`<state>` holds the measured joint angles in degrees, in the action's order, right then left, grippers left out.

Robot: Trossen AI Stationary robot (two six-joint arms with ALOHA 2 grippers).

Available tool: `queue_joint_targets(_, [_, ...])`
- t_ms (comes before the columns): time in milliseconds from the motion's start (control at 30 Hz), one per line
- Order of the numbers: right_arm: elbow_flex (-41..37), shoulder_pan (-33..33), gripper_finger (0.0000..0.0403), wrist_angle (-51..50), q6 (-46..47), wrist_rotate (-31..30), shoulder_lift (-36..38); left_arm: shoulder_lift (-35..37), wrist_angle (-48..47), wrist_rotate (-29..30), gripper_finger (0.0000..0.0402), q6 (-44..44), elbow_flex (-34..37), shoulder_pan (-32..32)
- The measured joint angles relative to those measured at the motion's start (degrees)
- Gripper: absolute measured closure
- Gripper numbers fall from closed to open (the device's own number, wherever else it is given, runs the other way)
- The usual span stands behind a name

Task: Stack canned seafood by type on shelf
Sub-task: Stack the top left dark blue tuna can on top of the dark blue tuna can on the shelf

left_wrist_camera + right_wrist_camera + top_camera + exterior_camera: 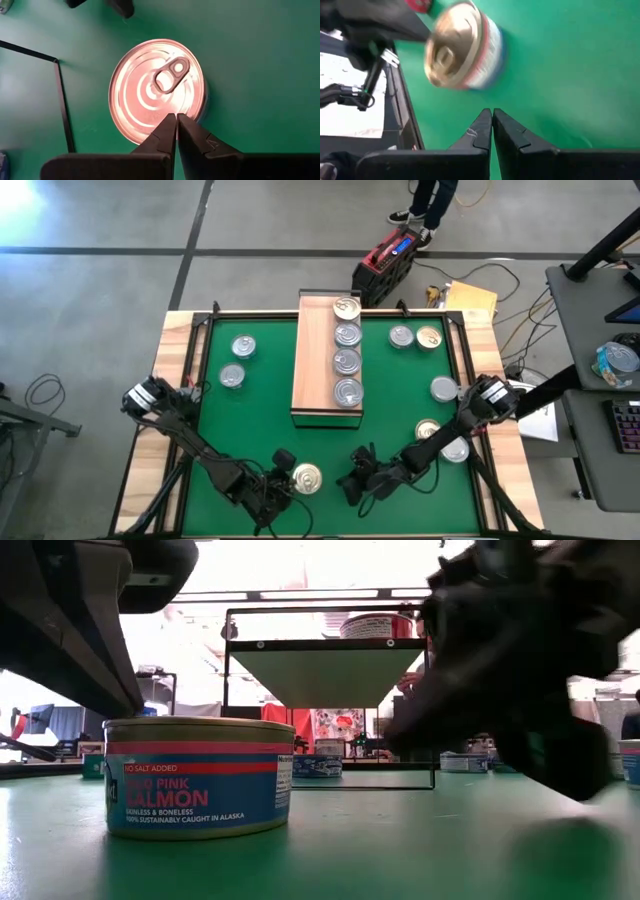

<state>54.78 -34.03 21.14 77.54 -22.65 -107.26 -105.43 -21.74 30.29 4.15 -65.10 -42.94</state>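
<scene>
item: salmon can [306, 477], gold pull-tab lid, red-and-blue label, upright on the green mat [262, 420] near its front edge, apart from the others.
step in hand, judged: pick it up. left gripper [277, 485] hangs just beside and above it, fingers pressed together, grasping nothing; part them wide, centre over the lid, then descend square to the rim so the low wall does not slip.
right gripper [357, 477] sits nearby, likewise clenched and empty.
shelf [315, 365]: four cans, three silver-lidded and the far one gold, along its right side, left half bare; remaining tins scattered either side.
</scene>
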Motion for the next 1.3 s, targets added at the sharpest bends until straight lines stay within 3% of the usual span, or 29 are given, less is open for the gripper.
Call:
queue_joint_targets(167, [1.42,1.96,0.0386,0.01,-1.55,0.96,-0.65,-0.95,0.22,-0.20,0.0401,1.76,0.00,-0.15])
queue_joint_targets(300, [1.60,2.40,0.0354,0.32,-3.19,1.93,-0.66,-1.13,0.37,0.30,0.0401,2.94,0.30,-0.77])
queue_joint_targets(767, [5.75,3.75,0.0136,-0.26,-6.79,1.70,-1.85,-1.34,1.36,-1.00,0.0401,5.41,3.09,-1.05])
queue_joint_targets(1000, [14.97,4.47,0.0071,-15.45,-9.65,2.20,-3.22,-1.41,1.22,-0.75,0.0401,5.22,3.21,-1.01])
queue_joint_targets(1300, [27.33,3.58,0.0058,-31.72,-8.40,1.21,-4.27,-1.14,1.50,-0.60,0.0401,6.00,3.21,-1.51])
